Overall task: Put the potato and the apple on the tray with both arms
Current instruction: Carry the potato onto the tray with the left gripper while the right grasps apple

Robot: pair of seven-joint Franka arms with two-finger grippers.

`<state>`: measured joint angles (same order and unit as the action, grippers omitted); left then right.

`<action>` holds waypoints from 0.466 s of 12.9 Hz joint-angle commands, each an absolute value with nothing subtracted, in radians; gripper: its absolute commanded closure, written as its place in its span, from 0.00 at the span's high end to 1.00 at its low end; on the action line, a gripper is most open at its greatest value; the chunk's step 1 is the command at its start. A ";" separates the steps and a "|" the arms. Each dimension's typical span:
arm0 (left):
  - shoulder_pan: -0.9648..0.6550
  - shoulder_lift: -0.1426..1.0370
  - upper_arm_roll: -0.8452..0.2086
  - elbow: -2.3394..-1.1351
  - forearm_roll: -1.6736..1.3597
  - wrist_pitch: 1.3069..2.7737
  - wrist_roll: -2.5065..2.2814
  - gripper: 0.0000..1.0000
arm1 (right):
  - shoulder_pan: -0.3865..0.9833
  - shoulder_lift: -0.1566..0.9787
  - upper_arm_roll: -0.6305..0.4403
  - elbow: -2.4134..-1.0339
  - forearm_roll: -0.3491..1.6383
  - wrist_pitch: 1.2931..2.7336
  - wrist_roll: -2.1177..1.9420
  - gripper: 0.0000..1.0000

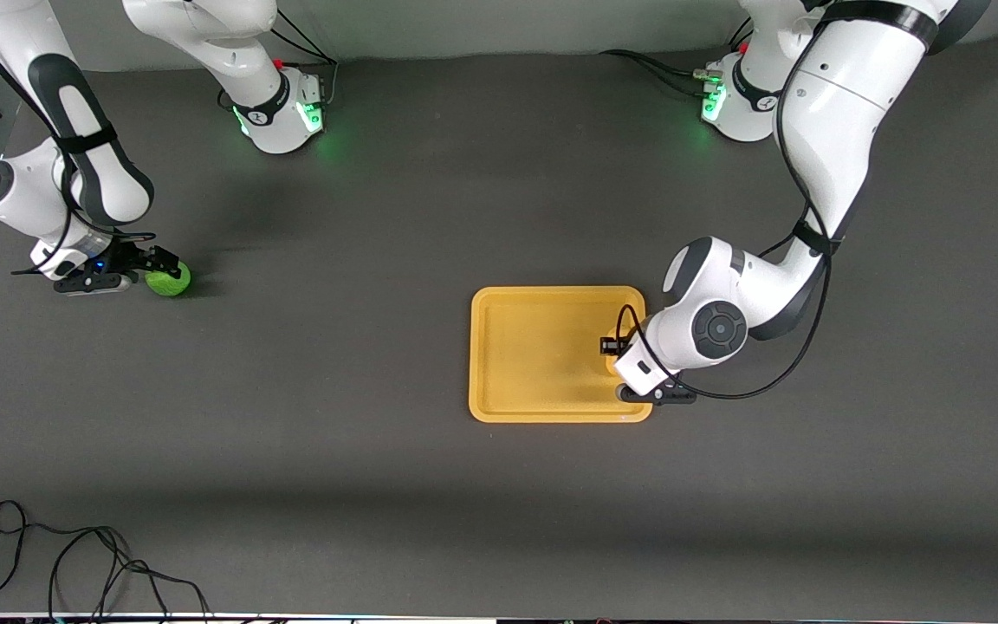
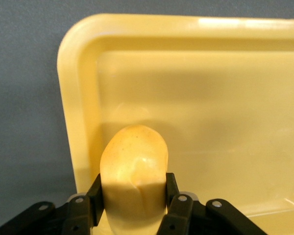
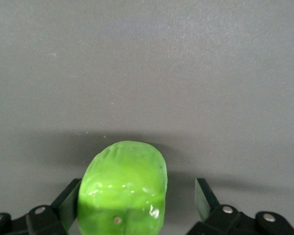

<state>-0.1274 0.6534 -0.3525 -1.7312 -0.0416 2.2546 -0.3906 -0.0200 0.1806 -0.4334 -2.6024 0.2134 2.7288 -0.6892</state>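
Observation:
My left gripper is low over the tray, at the tray's end toward the left arm. In the left wrist view it is shut on the yellow-orange potato, with both pads pressed on its sides, just inside the tray's rim. The wrist hides the potato in the front view. My right gripper is down at the table by the green apple, toward the right arm's end. In the right wrist view the apple sits between the open fingers, against one finger, with a gap to the other.
Dark grey table all around. A loose black cable lies near the front edge at the right arm's end. Both arm bases, lit green, stand along the back edge.

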 commanded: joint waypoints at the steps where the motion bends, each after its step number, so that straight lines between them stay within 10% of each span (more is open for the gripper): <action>1: -0.133 0.646 -0.345 -1.743 -0.035 2.266 -0.410 0.46 | -0.006 0.192 -0.431 -2.591 0.255 2.740 -0.729 0.45; 2: -0.132 0.646 -0.344 -1.743 -0.035 2.260 -0.410 0.47 | -0.006 0.193 -0.431 -2.586 0.255 2.732 -0.727 0.33; 4: -0.117 0.624 -0.344 -1.740 -0.032 2.249 -0.400 0.98 | 0.012 0.163 -0.430 -2.545 0.255 2.662 -0.713 0.29; 6: -0.114 0.560 -0.331 -1.735 0.027 2.194 -0.411 1.00 | 0.049 0.108 -0.431 -2.426 0.247 2.477 -0.672 0.28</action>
<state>-0.1168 0.6437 -0.3460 -1.7210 -0.0177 2.2503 -0.3906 0.0105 0.1716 -0.4261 -2.5253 0.2181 2.6278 -0.6865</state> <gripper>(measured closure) 0.194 0.370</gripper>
